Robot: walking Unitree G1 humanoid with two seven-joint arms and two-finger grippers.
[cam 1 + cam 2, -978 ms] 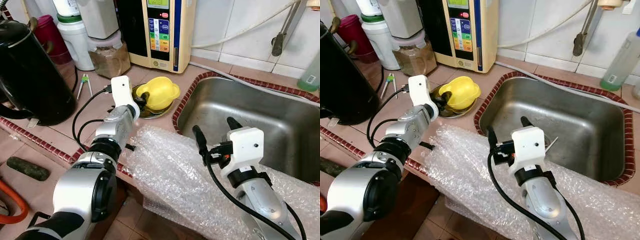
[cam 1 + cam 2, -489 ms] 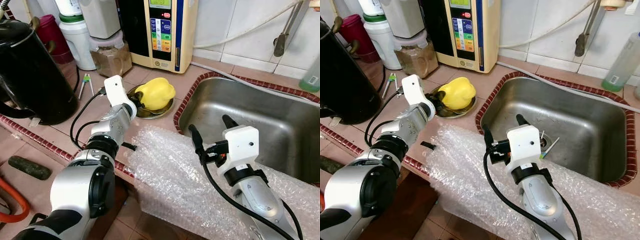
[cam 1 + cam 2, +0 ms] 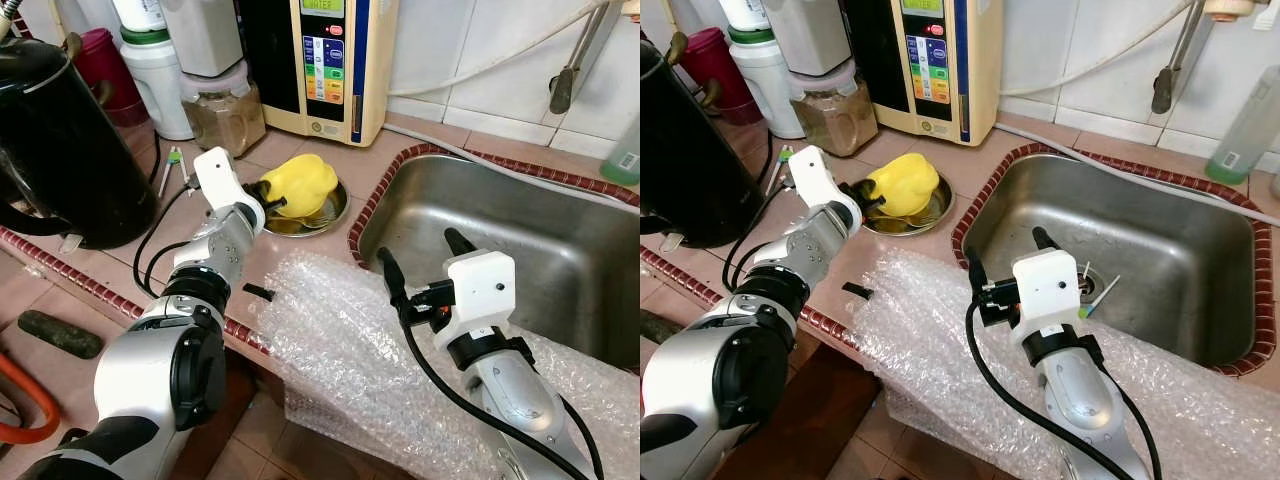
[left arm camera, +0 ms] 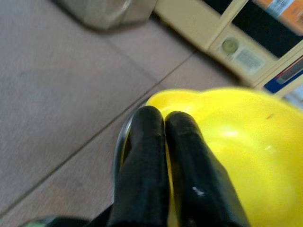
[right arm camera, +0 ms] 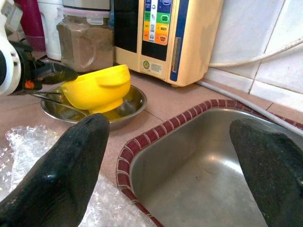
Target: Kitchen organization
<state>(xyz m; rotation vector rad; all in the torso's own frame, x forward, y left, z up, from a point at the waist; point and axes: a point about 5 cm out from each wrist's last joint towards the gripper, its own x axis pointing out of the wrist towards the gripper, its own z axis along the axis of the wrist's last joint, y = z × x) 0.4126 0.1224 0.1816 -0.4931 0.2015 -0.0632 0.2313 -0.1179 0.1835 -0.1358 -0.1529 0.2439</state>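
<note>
A yellow plastic bowl (image 3: 300, 183) sits tilted in a shallow steel dish (image 3: 328, 213) on the tiled counter, left of the sink. My left gripper (image 3: 262, 199) reaches it from the left and is shut on its near rim; the left wrist view has both black fingers (image 4: 151, 142) pressed together against the yellow bowl (image 4: 236, 146). My right gripper (image 3: 417, 247) hovers open over the bubble wrap at the sink's front left corner, holding nothing. Between its spread fingertips the right wrist view frames the sink's red-tiled corner.
A steel sink (image 3: 520, 235) lies to the right. Bubble wrap (image 3: 340, 350) drapes over the counter's front edge. A black kettle (image 3: 60, 140) stands at the left. A jar of brown powder (image 3: 222, 112) and a cream water appliance (image 3: 335, 60) line the back wall.
My left gripper has pulled back to the left with the yellow bowl's rim, dragging and tipping the bowl toward that side of the dish. The right gripper has barely moved.
</note>
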